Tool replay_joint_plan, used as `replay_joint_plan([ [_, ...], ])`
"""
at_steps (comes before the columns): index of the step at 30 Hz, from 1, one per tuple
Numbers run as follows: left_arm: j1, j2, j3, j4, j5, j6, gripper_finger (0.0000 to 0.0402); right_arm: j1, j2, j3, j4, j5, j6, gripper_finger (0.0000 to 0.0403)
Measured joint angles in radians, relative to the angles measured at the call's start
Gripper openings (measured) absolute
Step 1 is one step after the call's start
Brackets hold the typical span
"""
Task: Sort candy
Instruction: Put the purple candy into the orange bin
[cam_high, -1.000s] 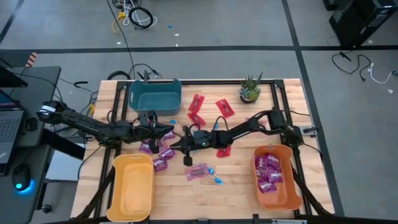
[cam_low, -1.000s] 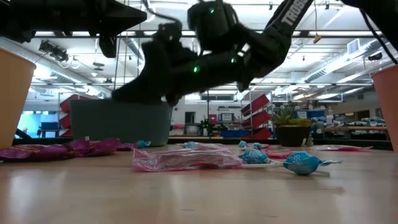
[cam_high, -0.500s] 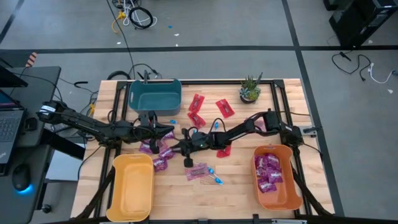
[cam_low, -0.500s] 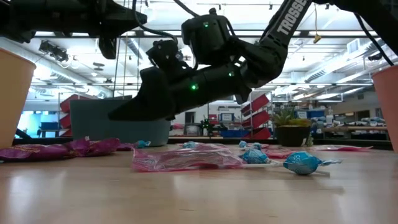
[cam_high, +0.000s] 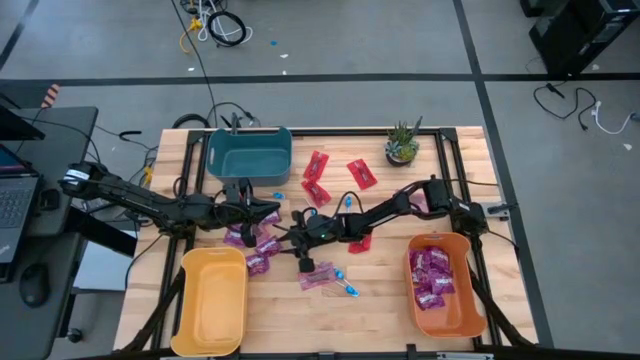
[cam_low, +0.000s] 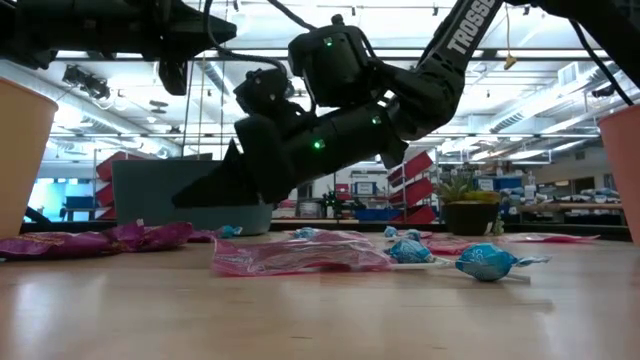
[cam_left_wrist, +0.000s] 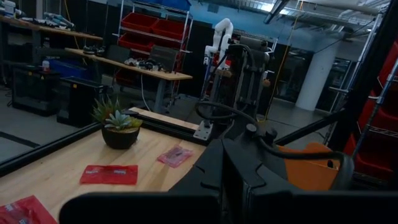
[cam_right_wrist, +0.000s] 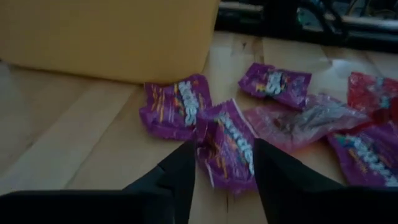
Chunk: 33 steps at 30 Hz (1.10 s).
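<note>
Purple candy packets (cam_high: 262, 250) lie in a cluster by the yellow bin (cam_high: 212, 300), red packets (cam_high: 316, 176) lie farther back, and a clear pinkish packet (cam_high: 318, 276) with blue lollipops (cam_high: 348, 286) lies nearer. My right gripper (cam_high: 292, 250) hangs low over the cluster, open. In the right wrist view its two fingers stand on either side of one purple packet (cam_right_wrist: 227, 146). My left gripper (cam_high: 268, 212) waits above the table's left middle, shut, with nothing showing between its fingers. My right gripper slants down from the table's right, and its fingers (cam_right_wrist: 180, 171) flank the purple packet's two long edges. I cannot tell whether they touch it. The packet lies on the table among the others.
A teal bin (cam_high: 250, 152) stands at the far left. An orange bin (cam_high: 462, 300) at the near right holds several purple packets. A small potted plant (cam_high: 402, 146) stands at the far edge. Bare wood lies near the front edge between the yellow and orange bins.
My right gripper has sunk a little toward the table and tipped further down over the purple packets. Its fingers have spread apart.
</note>
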Motion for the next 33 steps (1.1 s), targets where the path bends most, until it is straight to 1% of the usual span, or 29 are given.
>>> replay_joint_plan([
  [9,0.0,0.0,0.0,0.0,0.0,0.0,0.0006,0.0,0.0,0.0,-0.03,0.0,-0.026,0.0167],
  [20,0.0,0.0,0.0,0.0,-0.021,0.024,0.0006,0.0,-0.001,0.0,-0.049,0.0,-0.165,0.017],
  [24,0.0,0.0,0.0,0.0,-0.022,0.024,0.0006,-0.002,-0.001,0.0,-0.055,0.0,-0.186,0.0171],
  [29,0.0,0.0,0.0,0.0,-0.023,0.024,0.0006,-0.006,-0.001,0.0,-0.054,0.005,-0.182,0.017],
  [31,0.0,0.0,0.0,0.001,-0.024,0.024,0.0006,-0.006,-0.001,0.0,-0.054,0.033,-0.14,0.017],
  [33,0.0,0.0,0.0,0.001,-0.025,0.025,0.0006,-0.006,-0.001,0.0,-0.055,0.036,-0.097,0.017],
])
